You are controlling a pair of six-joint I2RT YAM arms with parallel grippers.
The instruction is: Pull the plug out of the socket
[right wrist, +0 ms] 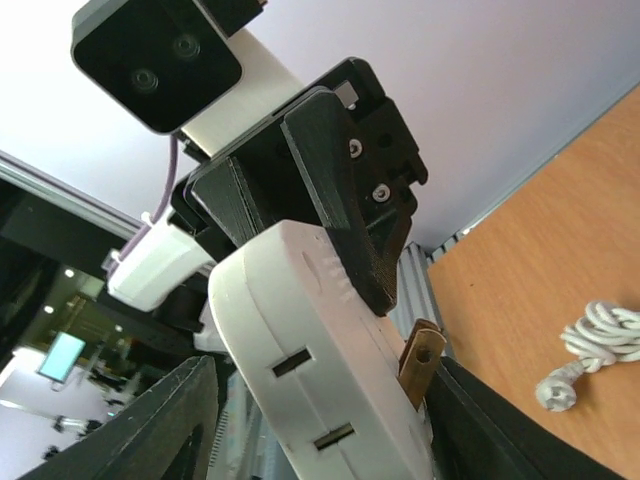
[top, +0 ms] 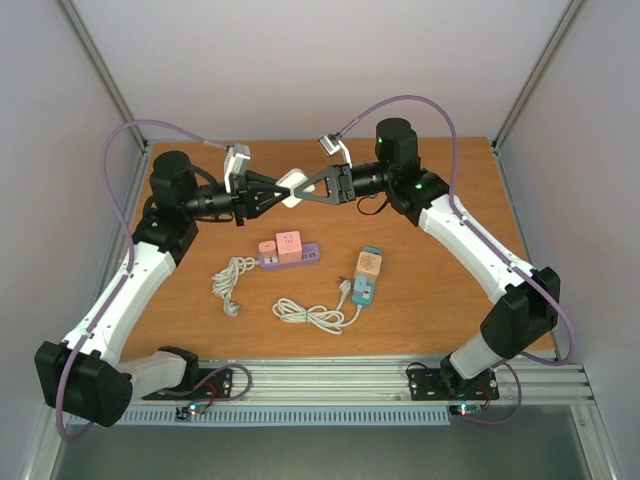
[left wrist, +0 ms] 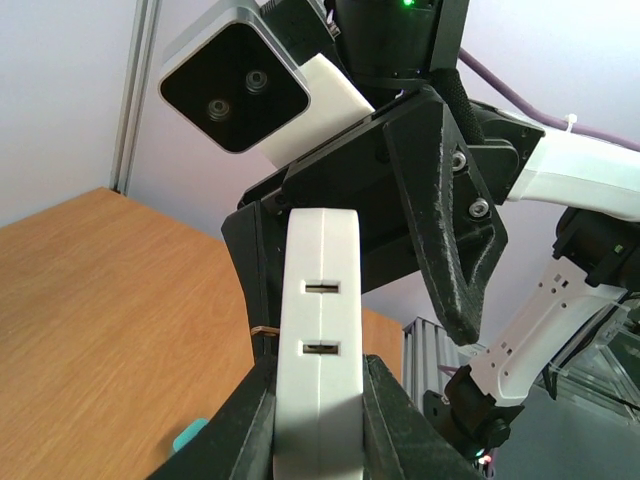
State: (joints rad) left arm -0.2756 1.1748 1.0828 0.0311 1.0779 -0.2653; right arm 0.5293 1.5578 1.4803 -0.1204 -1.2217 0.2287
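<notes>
Socket (top: 293, 187) midair over tabletop (top: 440, 300), clamped tight in left end effector (top: 280, 192). Right end effector (top: 306, 186) straddling its far end, half-wide, contact not clear. Brass prong (right wrist: 420, 362) beside one finger (right wrist: 490, 430). Purple strip (top: 300, 258), teal strip (top: 363, 291), cables (top: 233, 280) on tabletop.

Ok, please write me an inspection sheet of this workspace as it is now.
Surface: wooden table.
Job's things: white adapter, in the air between both arms, one brass prong showing.
Clutter: purple power strip and teal power strip, plugs seated in both.
Grippers: left gripper shut on the adapter; right gripper around it, grip unclear.
Cables: first white cord, second white cord, both bundled on the table.
Surroundings: pale walls, metal frame.
</notes>
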